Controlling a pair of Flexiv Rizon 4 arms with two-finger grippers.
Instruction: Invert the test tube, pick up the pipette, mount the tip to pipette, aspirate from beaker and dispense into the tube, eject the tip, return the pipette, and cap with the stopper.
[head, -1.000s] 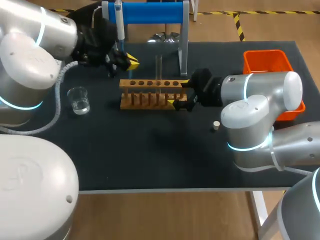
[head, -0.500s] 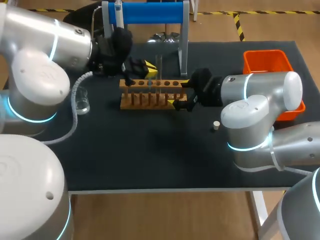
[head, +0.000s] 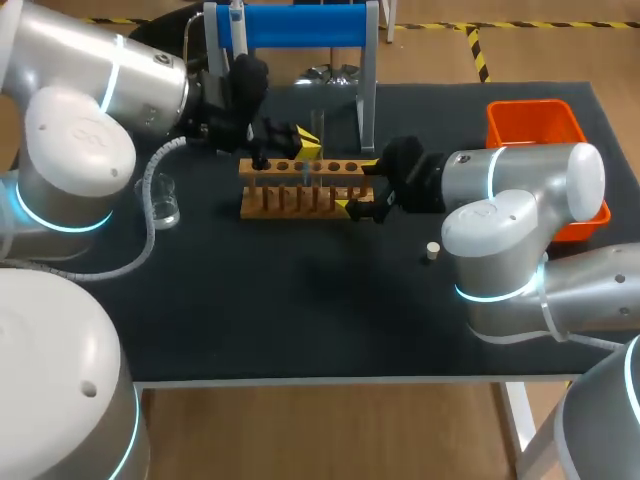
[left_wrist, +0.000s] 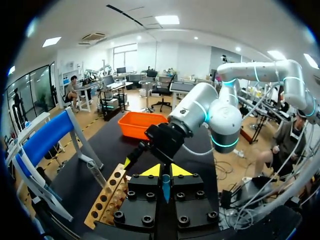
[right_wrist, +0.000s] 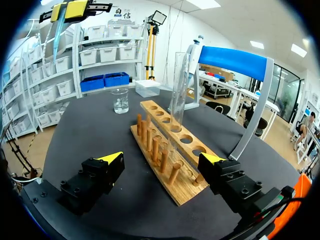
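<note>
Stopper (head: 432, 250) lies loose, 4 o'clock. Right gripper (head: 358, 185) gapes round rack (head: 300, 200) end, gripping nothing. Tube (right_wrist: 177, 90) upright in rack, centre. Left gripper (left_wrist: 165, 172) pinches bluish tip (left_wrist: 165, 186) above rack. Pipette (right_wrist: 194, 65) hangs on stand (head: 300, 25), 12 o'clock. Judged: tip-handling step; next, mount or bin it, cannot tell which. One each: tube, pipette, tip, beaker (head: 162, 203) (9 o'clock), stopper.

The left arm (head: 110, 90) reaches inward, left end effector (head: 303, 142) fingers nearly together, facing the level right arm (head: 520, 180), whose right end effector (head: 358, 186) is spread wide.
</note>
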